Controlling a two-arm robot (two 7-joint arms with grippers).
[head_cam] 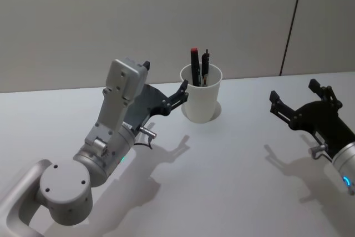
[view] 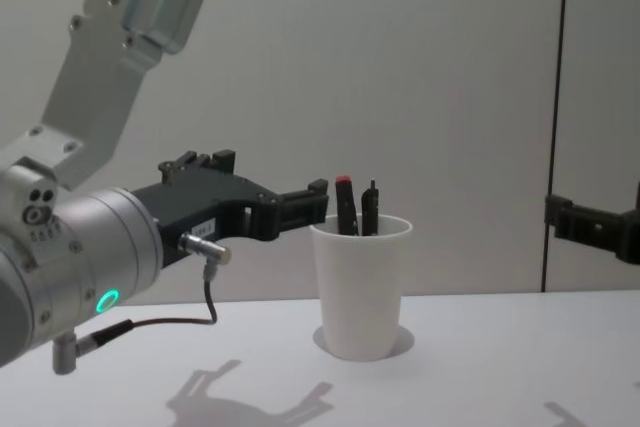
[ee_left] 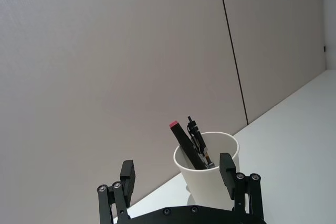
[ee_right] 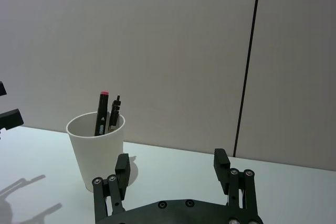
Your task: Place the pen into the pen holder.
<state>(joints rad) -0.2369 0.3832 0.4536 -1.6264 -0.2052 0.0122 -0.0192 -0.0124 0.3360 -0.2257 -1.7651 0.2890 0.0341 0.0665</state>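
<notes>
The left gripper [ee_left: 178,179] stands with its jaws spread apart and nothing between them, raised off the table and just beside the rim of the white cup [head_cam: 201,94] that serves as the pen holder. In the chest view the left gripper [view: 300,209] hangs level with the cup's rim, its fingertips close to the cup [view: 361,285] but not clearly touching it.

Inside the cup stand two writing tools, leaning against its inner wall: a thicker black one with a red cap [head_cam: 194,66] and a thinner black pen [head_cam: 205,66] just beside it. Both poke out above the rim. The left wrist view shows the same pair, the red-capped one [ee_left: 186,144] and the slim one [ee_left: 197,139], tilted together in the cup [ee_left: 210,174].

The right gripper [head_cam: 302,104] hovers well apart from the cup on the right side of the white table [head_cam: 222,181], its jaws also wide and empty.

Judging from this, the placing looks done: a pen sits in the holder, no loose pen lies on the table, and only pulling the left arm away seems left.
</notes>
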